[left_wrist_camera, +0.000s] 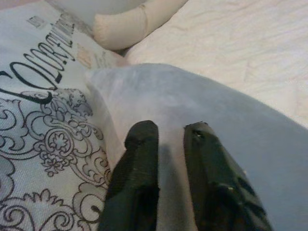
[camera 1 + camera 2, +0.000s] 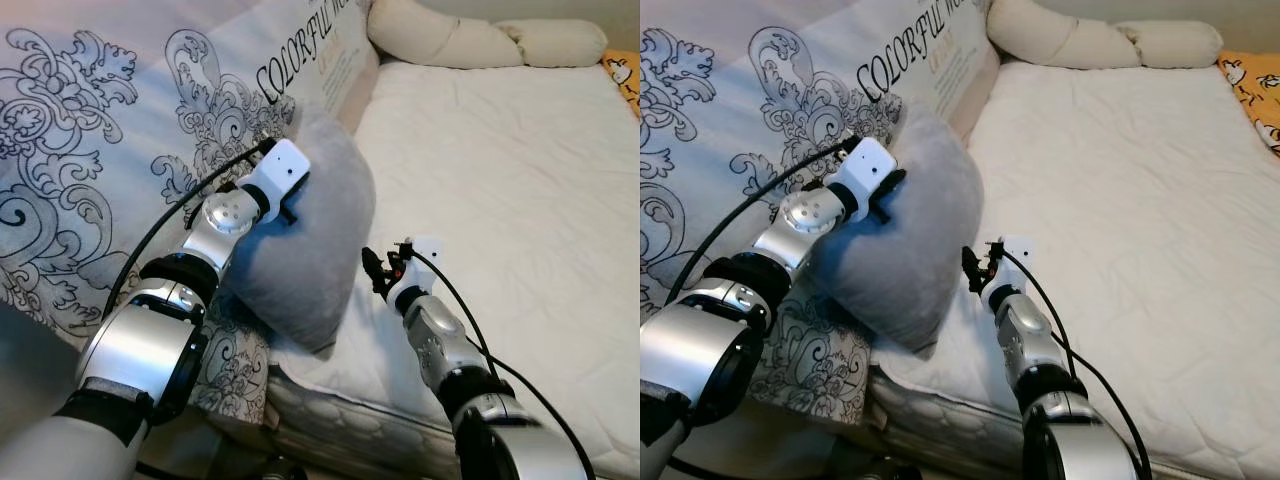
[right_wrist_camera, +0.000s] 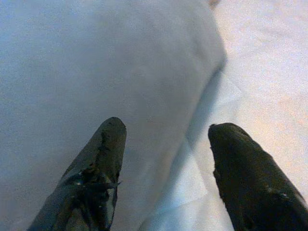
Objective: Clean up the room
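Left gripper (image 1: 168, 144): fingers nearly closed, a fold of the grey pillow (image 2: 300, 240) pinched between them. Right gripper (image 3: 166, 144): fingers spread apart with nothing held, positioned just beside the pillow's lower edge. Pillow is held upright at the edge of the white mattress (image 2: 500, 200), against the patterned duvet (image 2: 90, 130).

Bedroom at home — bare mattress (image 2: 500, 190), bolster pillow (image 2: 480, 40).
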Robot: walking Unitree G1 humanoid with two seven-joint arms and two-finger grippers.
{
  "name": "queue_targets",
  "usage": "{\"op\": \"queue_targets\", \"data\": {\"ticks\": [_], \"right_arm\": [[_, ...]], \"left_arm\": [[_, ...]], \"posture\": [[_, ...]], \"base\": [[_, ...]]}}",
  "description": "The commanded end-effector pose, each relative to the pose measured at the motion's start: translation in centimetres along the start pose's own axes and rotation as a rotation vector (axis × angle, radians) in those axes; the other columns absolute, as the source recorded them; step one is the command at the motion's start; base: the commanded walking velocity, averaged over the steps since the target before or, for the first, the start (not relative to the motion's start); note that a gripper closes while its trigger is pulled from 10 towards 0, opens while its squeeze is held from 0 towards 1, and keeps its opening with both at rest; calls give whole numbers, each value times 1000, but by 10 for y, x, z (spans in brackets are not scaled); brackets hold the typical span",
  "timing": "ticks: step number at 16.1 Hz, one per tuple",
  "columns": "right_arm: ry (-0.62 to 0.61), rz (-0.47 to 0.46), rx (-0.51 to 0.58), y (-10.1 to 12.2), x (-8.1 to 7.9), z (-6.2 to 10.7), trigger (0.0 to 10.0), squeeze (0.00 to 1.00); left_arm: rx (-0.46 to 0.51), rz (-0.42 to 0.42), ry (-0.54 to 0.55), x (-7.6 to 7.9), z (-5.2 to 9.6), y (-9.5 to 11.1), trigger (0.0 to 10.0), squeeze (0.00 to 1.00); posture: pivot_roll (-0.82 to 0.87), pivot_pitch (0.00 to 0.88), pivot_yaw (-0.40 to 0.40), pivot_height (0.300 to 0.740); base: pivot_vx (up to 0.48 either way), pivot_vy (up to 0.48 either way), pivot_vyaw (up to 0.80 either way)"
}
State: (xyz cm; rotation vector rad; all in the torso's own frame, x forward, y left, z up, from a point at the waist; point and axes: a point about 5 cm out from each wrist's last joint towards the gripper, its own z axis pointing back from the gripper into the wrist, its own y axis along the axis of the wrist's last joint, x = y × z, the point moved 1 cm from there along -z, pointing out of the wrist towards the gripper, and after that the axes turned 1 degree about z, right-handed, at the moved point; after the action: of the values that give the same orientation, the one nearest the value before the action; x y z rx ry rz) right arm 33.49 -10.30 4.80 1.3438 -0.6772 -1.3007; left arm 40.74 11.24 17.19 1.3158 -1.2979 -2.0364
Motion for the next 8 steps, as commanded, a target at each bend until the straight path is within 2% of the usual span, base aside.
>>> {"op": "queue_targets", "data": {"ticks": [1, 3, 4, 5, 6, 7, 8], "right_arm": [[47, 25, 25, 8, -5, -1, 10000, 1000], [79, 53, 75, 21, -5, 5, 10000, 1000], [55, 53, 129, 36, 0, 13, 10000, 1000], [46, 49, 132, 38, 2, 15, 10000, 1000], [-8, 99, 154, 45, 8, 24, 10000, 816], [-32, 112, 160, 48, 9, 28, 10000, 0], [-47, 112, 168, 50, 10, 33, 10000, 0]], "left_arm": [[36, 2, 20, -10, 0, 10, 10000, 1000], [80, 22, 84, -28, 3, 19, 10000, 980], [158, 102, 100, -40, 7, 31, 10000, 4], [173, 116, 87, -40, 8, 32, 10000, 0], [247, 147, 38, -33, 12, 36, 10000, 0], [279, 206, 45, -31, 15, 36, 10000, 0], [299, 257, 44, -26, 18, 35, 10000, 0]], "posture": [[-39, 0, 109, 740], [-48, 0, 99, 740], [-43, 0, 85, 740], [-40, 0, 83, 740], [-36, 0, 77, 740], [-40, 0, 75, 740], [-39, 0, 75, 740]], "base": [[0, 0, 0], [0, 0, 0], [0, 0, 0], [0, 0, 0], [0, 0, 0], [0, 0, 0], [0, 0, 0]]}}
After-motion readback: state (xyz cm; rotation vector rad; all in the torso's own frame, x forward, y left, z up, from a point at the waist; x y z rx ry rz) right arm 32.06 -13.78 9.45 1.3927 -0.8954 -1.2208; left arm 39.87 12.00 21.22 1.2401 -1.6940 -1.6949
